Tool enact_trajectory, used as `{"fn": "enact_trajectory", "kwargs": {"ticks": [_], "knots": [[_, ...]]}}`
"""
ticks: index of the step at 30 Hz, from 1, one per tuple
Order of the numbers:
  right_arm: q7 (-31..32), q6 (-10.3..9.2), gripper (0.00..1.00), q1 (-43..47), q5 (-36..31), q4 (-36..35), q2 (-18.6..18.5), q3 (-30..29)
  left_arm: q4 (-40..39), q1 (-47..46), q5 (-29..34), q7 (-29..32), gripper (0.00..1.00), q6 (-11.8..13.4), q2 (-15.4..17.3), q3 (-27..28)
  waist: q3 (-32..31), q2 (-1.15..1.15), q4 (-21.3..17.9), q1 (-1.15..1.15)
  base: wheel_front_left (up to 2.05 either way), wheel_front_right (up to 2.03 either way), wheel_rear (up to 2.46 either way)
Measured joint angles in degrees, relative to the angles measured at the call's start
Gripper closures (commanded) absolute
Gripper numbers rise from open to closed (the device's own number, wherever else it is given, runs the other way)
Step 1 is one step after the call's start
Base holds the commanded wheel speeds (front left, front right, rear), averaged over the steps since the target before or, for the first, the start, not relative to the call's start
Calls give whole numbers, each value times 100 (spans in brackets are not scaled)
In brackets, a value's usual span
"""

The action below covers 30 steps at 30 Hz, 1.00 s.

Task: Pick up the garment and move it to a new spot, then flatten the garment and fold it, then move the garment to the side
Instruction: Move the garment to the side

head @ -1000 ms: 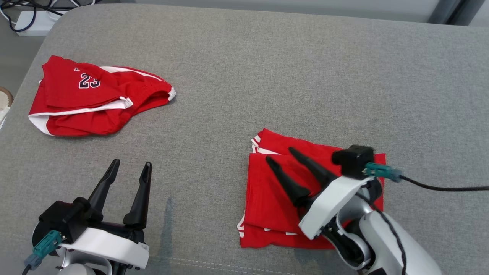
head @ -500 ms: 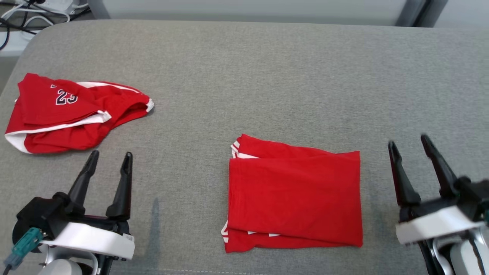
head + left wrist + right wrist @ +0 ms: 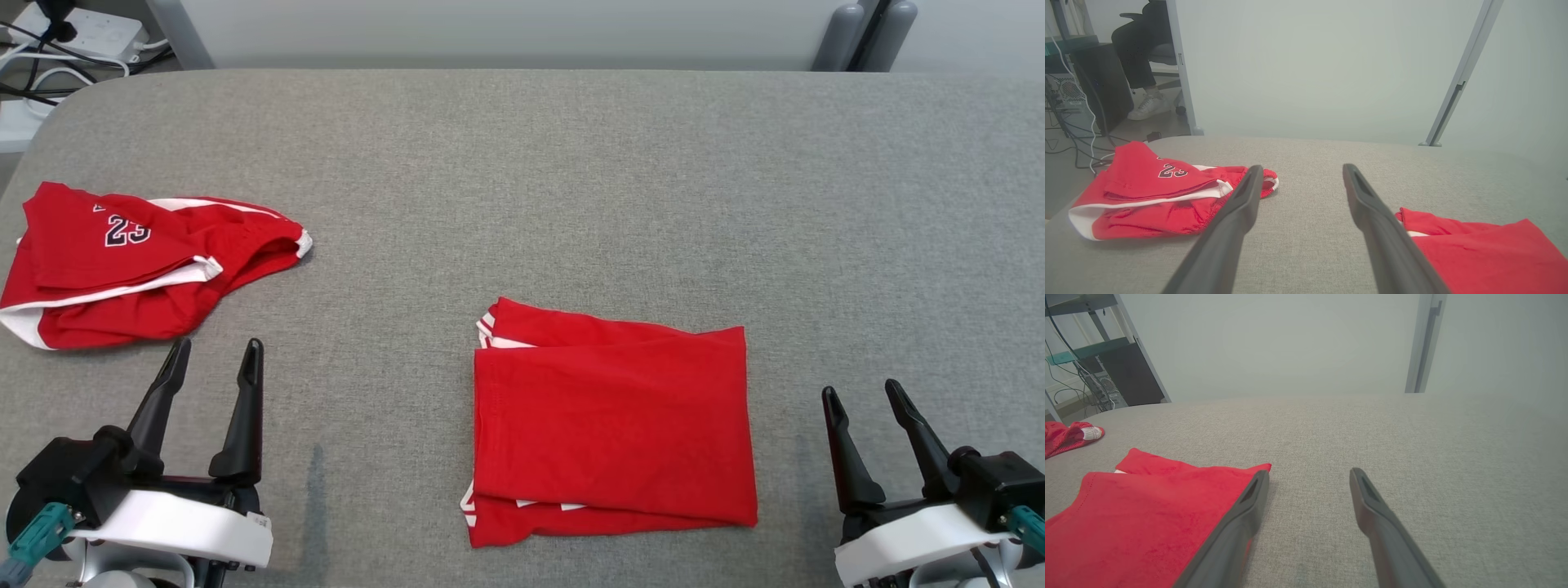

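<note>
**Folded garment free, both jaws wide**

The red folded soft-cloth garment (image 3: 612, 425) lay near the middle of the grey fabric-covered table's (image 3: 571, 163) front edge, between the left gripper (image 3: 216, 347) and right gripper (image 3: 860, 389), both empty, jaws spread. Light and limp, it would probably unfold if lifted by one layer; pinching all layers at both side edges looked safest.

A: How is the surface (image 3: 571, 163) presenting?
B: It is showing grey woven cloth, matt and coarse.
A: The folded garment (image 3: 612, 425) near the front edge?
B: It is showing red cloth, matt and smooth; the crumpled garment (image 3: 122, 269) at the left edge is matching it, with white trim.
A: The left gripper (image 3: 218, 347) and right gripper (image 3: 860, 389)?
B: Both are showing matt dark plastic fingers and smooth white shells.
</note>
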Motion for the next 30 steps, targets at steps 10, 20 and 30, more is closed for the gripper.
{"fn": "enact_trajectory", "kwargs": {"ticks": [10, 20, 30], "knots": [[172, 0, 0, -255, 346, 403, -137, 612, -85, 0, -1, 2, 0, 35, -10, -18, 35, 0, 177, 0, 0, 0, 0], [776, 0, 95, -793, 994, 1191, -358, 1354, 60, -35, -16, 7, 0, -33, -176, -97, 311, 0, 552, 0, 0, 0, 0], [568, 2, 100, -1073, 840, 1196, -491, 1424, 51, -47, -4, 3, 0, -102, -162, -103, 410, 0, 211, 0, 0, 0, 0]]}}
